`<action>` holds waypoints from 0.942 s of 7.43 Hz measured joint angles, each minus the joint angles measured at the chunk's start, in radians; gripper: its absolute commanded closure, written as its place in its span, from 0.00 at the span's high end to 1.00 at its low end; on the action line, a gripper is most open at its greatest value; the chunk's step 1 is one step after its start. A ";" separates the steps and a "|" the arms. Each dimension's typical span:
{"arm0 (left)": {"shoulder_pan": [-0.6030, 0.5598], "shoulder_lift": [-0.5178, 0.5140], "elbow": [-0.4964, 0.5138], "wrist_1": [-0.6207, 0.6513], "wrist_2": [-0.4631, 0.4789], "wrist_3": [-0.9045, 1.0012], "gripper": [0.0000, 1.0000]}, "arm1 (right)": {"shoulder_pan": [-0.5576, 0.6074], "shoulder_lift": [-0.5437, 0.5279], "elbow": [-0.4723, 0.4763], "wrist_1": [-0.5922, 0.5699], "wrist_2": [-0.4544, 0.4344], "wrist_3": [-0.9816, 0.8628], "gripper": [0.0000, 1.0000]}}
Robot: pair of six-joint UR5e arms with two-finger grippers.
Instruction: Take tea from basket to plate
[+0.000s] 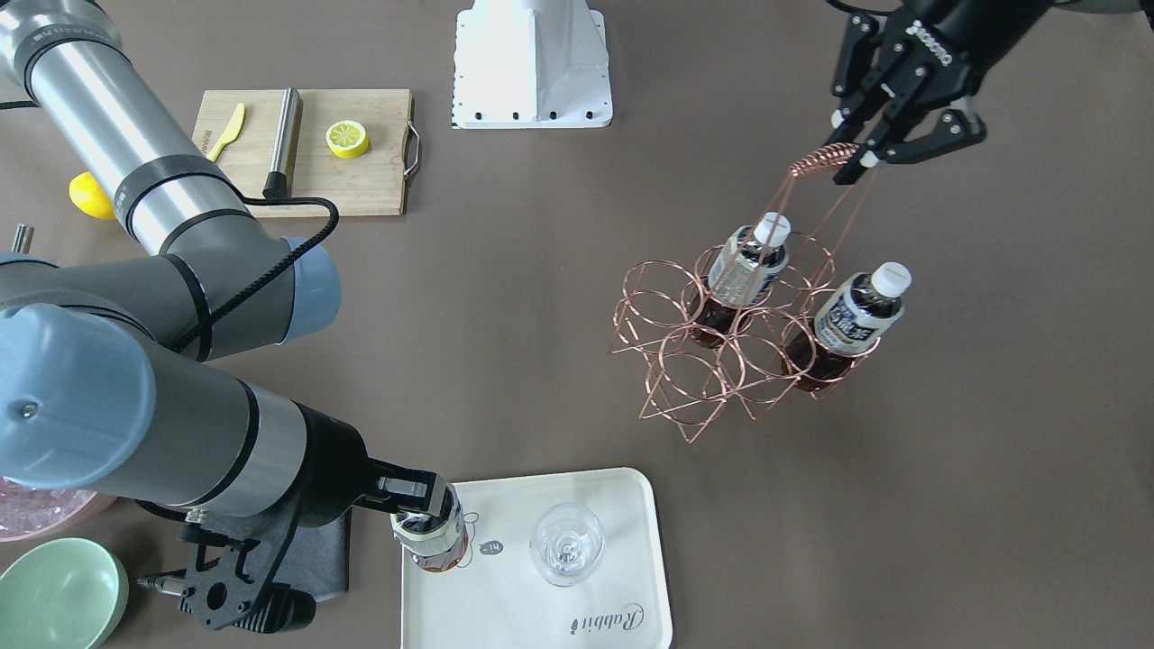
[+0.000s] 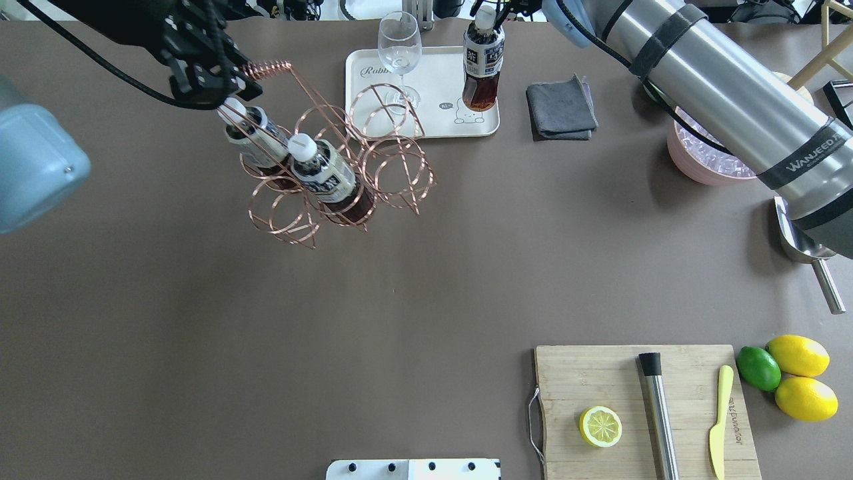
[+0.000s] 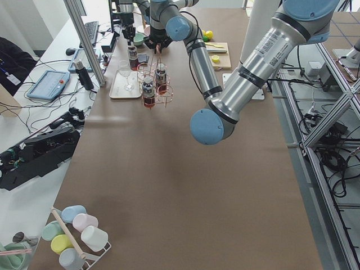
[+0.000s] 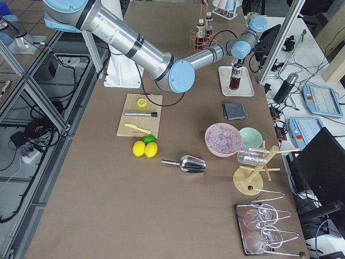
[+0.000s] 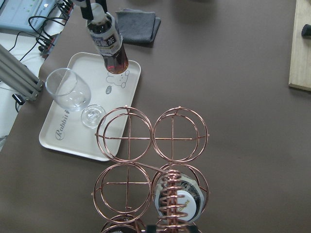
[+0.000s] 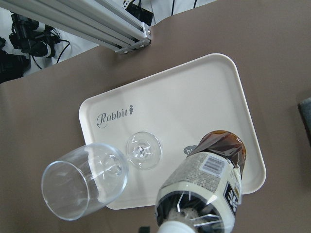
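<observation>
Presently, the right gripper (image 1: 422, 514) is clamped on the top of the tea (image 2: 481, 67), its fingers pinching the white cap; the bottle stands upright over the plate (image 1: 487, 604), its base at the bear drawing (image 2: 466, 113); whether the base touches the plate surface cannot be told. A wine glass (image 1: 566, 543) stands on the same plate, beside the bottle and apart from it. The left gripper (image 1: 856, 160) is pinched on the coiled handle (image 1: 822, 159) of the basket (image 1: 732, 347); the basket hangs tilted from that handle, well apart from the plate; whether its lower rings touch the table cannot be told. Two bottles of the same kind sit in the basket, one (image 1: 748, 266) in a cell under the handle, the other (image 1: 856, 315) in an adjoining cell; both lean with the basket; the other four cells hold nothing. A folded grey cloth (image 2: 561, 107) lies on the table just beside the plate.
</observation>
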 measured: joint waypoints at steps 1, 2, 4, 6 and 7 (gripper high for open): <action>-0.068 0.056 0.007 0.000 -0.018 0.086 0.00 | -0.015 0.009 -0.014 0.024 -0.039 0.000 0.00; -0.142 0.107 0.019 0.000 -0.035 0.180 0.00 | -0.031 0.021 -0.026 0.035 -0.080 0.000 0.00; -0.249 0.179 0.044 0.001 -0.047 0.383 0.00 | -0.049 0.035 -0.040 0.041 -0.126 -0.001 0.00; -0.299 0.195 0.130 -0.010 -0.044 0.625 0.00 | -0.056 0.039 -0.046 0.048 -0.148 -0.002 0.26; -0.313 0.184 0.196 -0.041 -0.042 0.720 0.00 | -0.059 0.038 -0.046 0.053 -0.150 -0.004 0.55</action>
